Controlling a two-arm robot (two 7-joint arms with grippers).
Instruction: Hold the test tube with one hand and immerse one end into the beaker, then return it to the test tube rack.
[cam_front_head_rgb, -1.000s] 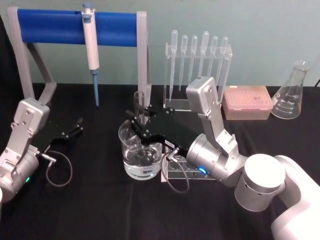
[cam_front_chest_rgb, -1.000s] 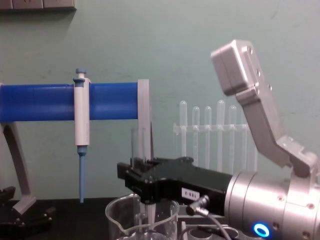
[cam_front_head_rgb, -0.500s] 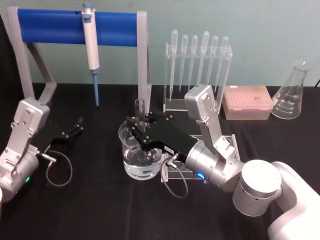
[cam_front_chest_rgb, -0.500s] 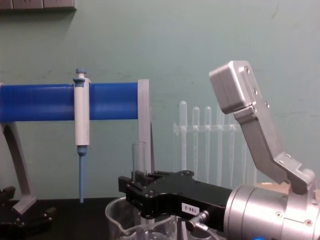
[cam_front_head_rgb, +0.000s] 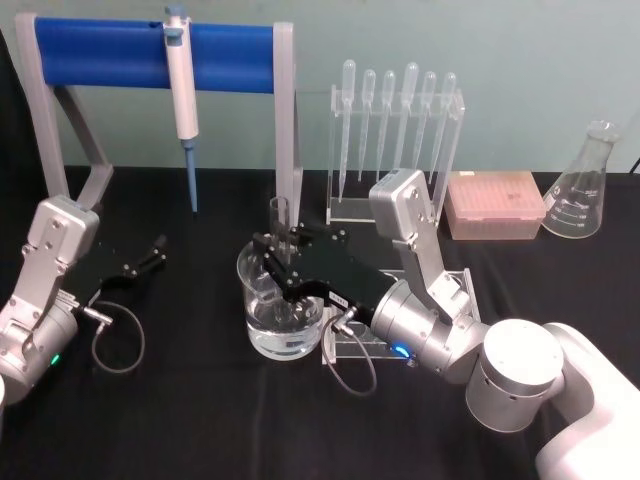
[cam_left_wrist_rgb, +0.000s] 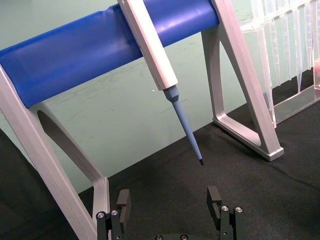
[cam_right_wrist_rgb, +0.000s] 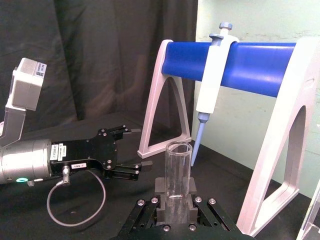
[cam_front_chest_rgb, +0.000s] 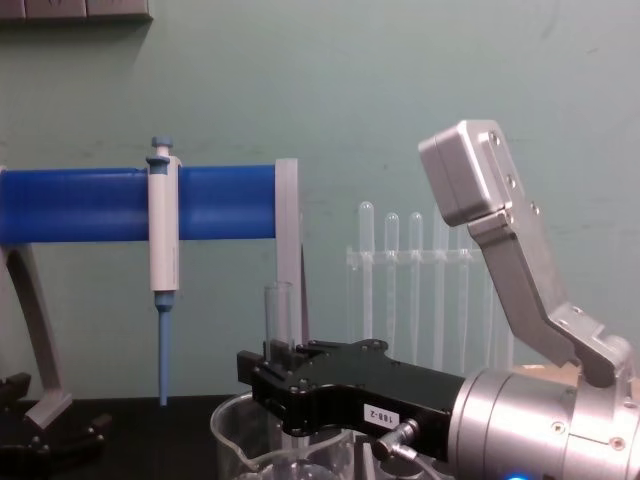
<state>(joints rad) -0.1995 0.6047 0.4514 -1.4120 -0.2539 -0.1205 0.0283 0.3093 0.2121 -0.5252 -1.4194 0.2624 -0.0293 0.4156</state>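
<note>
Just behind the beaker rises the stand post; table in front lies open

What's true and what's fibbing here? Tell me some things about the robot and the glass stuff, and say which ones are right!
1. The right gripper holds the test tube upright. True.
2. The left gripper is holding the pipettor. False: the pipettor hangs on the blue stand, and the left gripper sits open and empty off to the left.
3. The beaker is empty. False: there is clear liquid in it.
4. The test tube's lower end goes down into the beaker. True.
5. The flask stands at the far left. False: it is at the far right.
</note>
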